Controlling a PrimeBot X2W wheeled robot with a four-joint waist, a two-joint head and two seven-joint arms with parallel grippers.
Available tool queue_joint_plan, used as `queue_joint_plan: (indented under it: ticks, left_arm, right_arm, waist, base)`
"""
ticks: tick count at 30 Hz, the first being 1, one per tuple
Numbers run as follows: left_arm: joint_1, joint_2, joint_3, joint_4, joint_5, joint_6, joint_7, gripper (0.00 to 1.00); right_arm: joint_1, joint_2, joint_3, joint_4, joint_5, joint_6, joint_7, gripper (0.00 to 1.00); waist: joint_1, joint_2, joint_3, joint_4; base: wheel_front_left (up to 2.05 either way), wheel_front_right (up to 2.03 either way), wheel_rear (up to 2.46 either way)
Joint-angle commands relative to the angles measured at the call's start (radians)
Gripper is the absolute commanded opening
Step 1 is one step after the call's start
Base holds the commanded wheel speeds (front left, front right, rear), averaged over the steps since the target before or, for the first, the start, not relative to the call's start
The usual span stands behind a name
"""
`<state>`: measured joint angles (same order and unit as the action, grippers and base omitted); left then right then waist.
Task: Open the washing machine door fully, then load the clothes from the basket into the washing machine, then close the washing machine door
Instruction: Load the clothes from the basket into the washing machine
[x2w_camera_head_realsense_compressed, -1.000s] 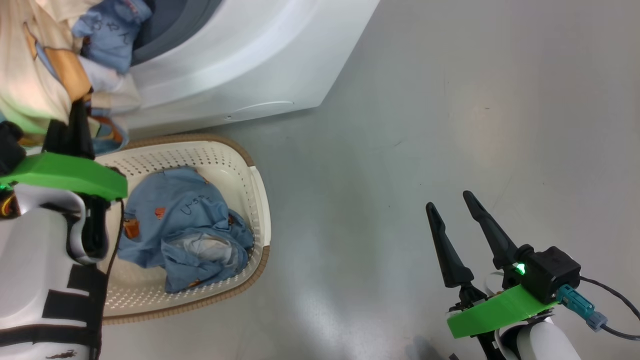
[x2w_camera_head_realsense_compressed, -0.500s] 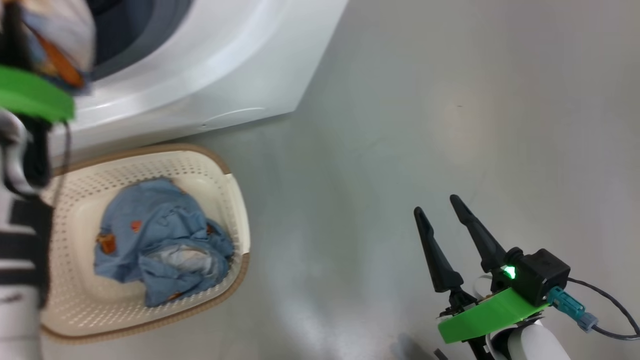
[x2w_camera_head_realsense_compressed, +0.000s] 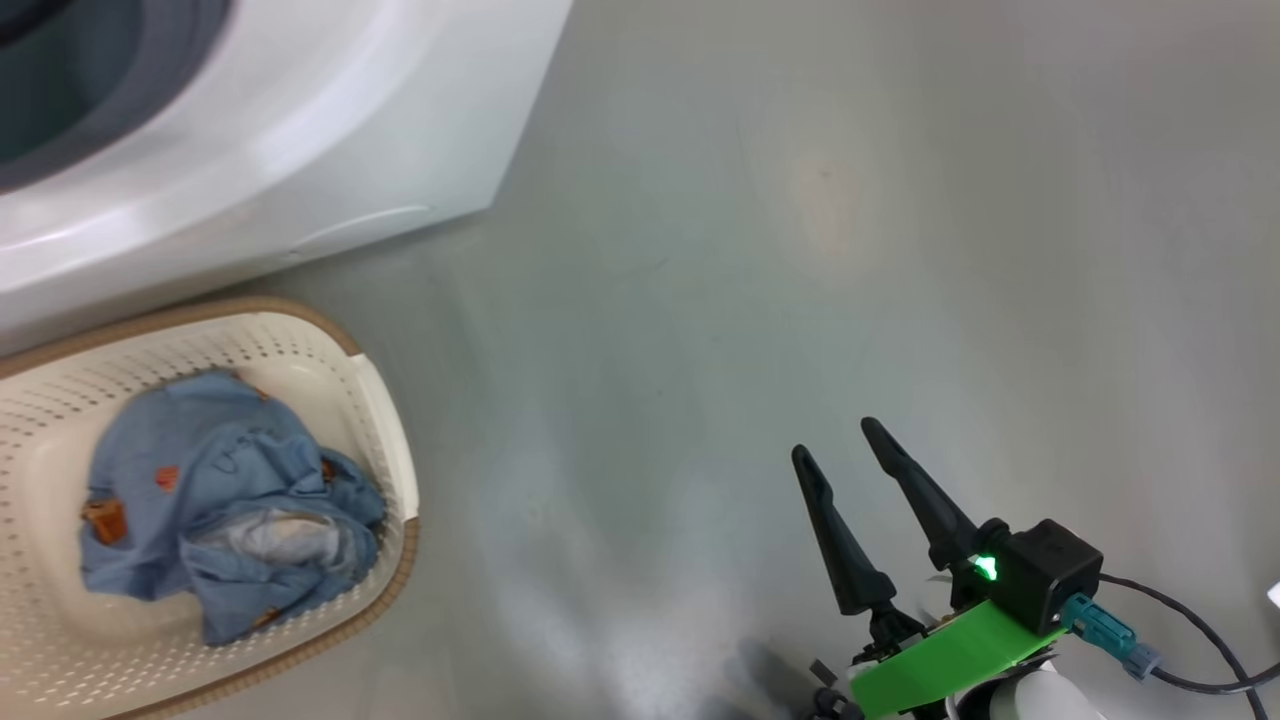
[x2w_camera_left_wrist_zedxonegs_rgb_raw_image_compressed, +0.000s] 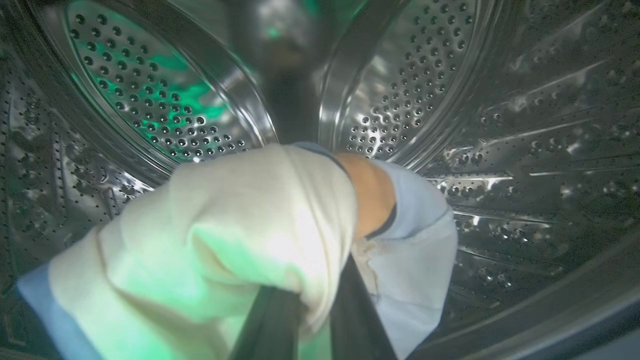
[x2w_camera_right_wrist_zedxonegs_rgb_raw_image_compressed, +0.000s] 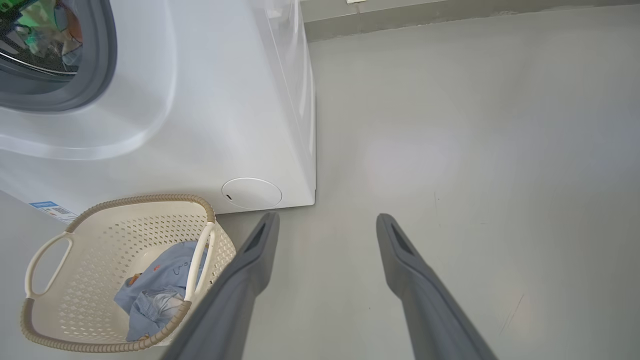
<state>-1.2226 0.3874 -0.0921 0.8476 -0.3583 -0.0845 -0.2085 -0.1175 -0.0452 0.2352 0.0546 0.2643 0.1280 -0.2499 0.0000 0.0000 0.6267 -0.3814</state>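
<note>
Laundry corner; home utility room or test bay, cannot tell which. White front-loading washing machine (x2w_camera_right_wrist_zedxonegs_rgb_raw_image_compressed: 200, 125) stands directly on smooth grey floor (x2w_camera_head_realsense_compressed: 800, 250). Grey rubber gasket (x2w_camera_right_wrist_zedxonegs_rgb_raw_image_compressed: 109, 55) rings opening, perforated steel drum (x2w_camera_left_wrist_zedxonegs_rgb_raw_image_compressed: 430, 75) inside. Cream perforated basket (x2w_camera_right_wrist_zedxonegs_rgb_raw_image_compressed: 145, 198) holding blue clothes (x2w_camera_head_realsense_compressed: 220, 500) sits on floor just beside machine. Darker grey skirting strip (x2w_camera_right_wrist_zedxonegs_rgb_raw_image_compressed: 380, 17) runs along wall base behind.

One washing machine (x2w_camera_head_realsense_compressed: 300, 130), one basket (x2w_camera_head_realsense_compressed: 390, 440) and two garments are counted: one blue garment (x2w_camera_head_realsense_compressed: 220, 490), one cream garment (x2w_camera_left_wrist_zedxonegs_rgb_raw_image_compressed: 240, 235).
</note>
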Motion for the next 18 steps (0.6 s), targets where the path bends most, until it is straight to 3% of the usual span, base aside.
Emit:
queue_joint_plan:
  ticks: [1,10,14,18]
  left_arm:
    - [-0.051,0.061,0.004,0.007,0.017,-0.005,-0.011,0.0]
    - [-0.148,0.114,-0.032,0.091,0.088,0.037,-0.042,0.0]
    - [-0.163,0.129,-0.064,0.18,0.118,0.05,-0.009,0.02]
    - [-0.183,0.124,-0.077,0.256,0.121,0.058,0.041,0.44]
  right_arm:
    - [0.035,-0.005,0.026,-0.02,0.017,0.003,-0.012,1.0]
    - [0.046,-0.005,0.048,-0.024,0.016,0.003,-0.012,1.0]
    - [0.054,-0.005,0.058,-0.022,0.018,0.003,-0.012,1.0]
    - [0.064,-0.005,0.062,-0.017,0.026,0.003,-0.012,1.0]
  waist:
    - [0.0,0.0,0.027,-0.023]
    - [0.0,0.0,0.056,-0.055]
    - [0.0,0.0,0.053,-0.065]
    - [0.0,0.0,0.037,-0.065]
  base:
    - [0.0,0.0,0.0]
    - [0.0,0.0,0.0]
    - [0.0,0.0,0.0]
    - [0.0,0.0,0.0]
